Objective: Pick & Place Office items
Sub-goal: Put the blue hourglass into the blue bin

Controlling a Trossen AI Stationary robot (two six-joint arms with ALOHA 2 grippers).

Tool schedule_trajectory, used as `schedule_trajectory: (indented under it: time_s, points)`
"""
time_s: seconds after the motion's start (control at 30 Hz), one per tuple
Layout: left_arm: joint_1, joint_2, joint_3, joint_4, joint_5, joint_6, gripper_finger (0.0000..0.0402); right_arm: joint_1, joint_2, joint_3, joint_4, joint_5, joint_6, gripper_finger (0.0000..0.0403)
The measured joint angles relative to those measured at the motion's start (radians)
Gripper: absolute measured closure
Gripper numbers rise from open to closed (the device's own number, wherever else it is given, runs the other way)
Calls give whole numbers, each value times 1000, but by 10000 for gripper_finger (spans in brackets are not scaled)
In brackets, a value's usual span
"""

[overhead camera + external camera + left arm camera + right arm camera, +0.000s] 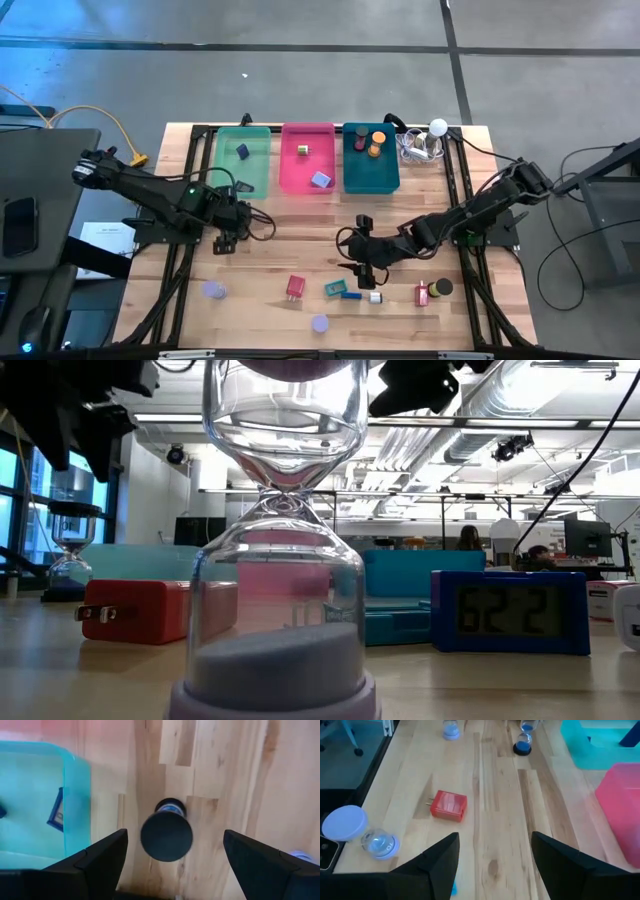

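My left gripper [226, 240] hovers over the table in front of the green tray [243, 160], open. In the left wrist view its fingers [100, 857] stand on either side of a small black-capped hourglass [166, 835] that stands upright on the wood, with gaps on both sides. My right gripper [355, 263] is open over the table's middle [492, 855] and holds nothing. A red plug block [448, 805], a lavender-capped hourglass standing upright and, in the high view, teal [334, 289], blue [350, 295] and red [422, 294] pieces lie along the near side.
Green, pink [307, 157] and teal [370, 157] trays line the far side, each with small pieces inside. A white ball with cables [438, 127] sits at the far right. Another lavender hourglass [280, 560] stands right before the low camera, beside a blue clock [510, 610].
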Motion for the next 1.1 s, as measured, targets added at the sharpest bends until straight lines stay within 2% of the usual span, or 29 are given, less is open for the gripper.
schedule_trajectory:
  time_s: [0.37, 0.73, 1.1]
  points:
    - [76, 5, -92, 51, 51, 19, 83, -4, 0, 0, 8, -1, 0, 167]
    - [56, 5, -104, 124, 59, 21, 83, -4, 0, 0, 8, -1, -3, 167]
    - [43, 5, -104, 127, 57, 11, 83, -4, 0, 0, 7, -1, 0, 167]
